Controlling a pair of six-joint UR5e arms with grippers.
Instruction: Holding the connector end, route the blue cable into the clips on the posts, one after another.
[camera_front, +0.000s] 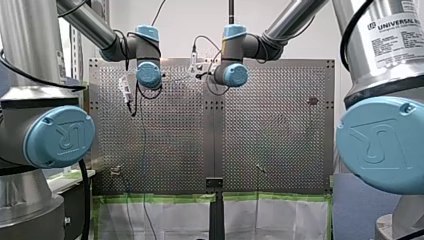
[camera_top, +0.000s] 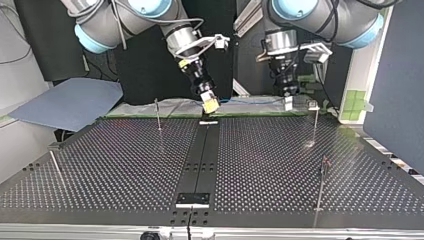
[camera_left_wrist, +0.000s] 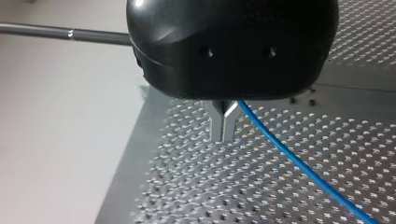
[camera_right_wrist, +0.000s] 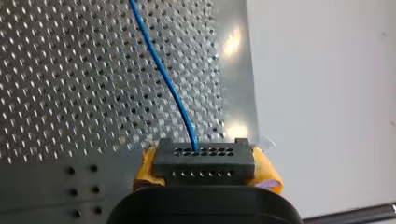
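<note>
Here, my right claw (camera_top: 210, 105) hangs over the far edge of the perforated surface (camera_top: 125, 165), just above the black centre strip (camera_top: 200, 155). Its yellow pads (camera_right_wrist: 268, 176) pinch the black connector (camera_right_wrist: 204, 161) from both sides. The blue cable (camera_right_wrist: 161, 70) leaves the connector's holed face and curves away over the perforated metal.

My left claw (camera_left_wrist: 224, 126) hangs at the same far edge, toward the top view's right. Its metal fingers are pressed together. The cable runs just beside them and slants off across the surface; I cannot tell whether it touches them.

Four thin posts stand on the surface. One (camera_top: 316, 122) is near my left claw, and another (camera_top: 158, 114) is a little to the side of my right claw. The last two (camera_top: 321, 187) (camera_top: 55, 167) are nearer the top view's camera, well apart from both claws.

A grey sheet (camera_top: 70, 102) lies off the surface at the top view's left. Green tape (camera_front: 165, 198) lines the surface's edge in the front view.
</note>
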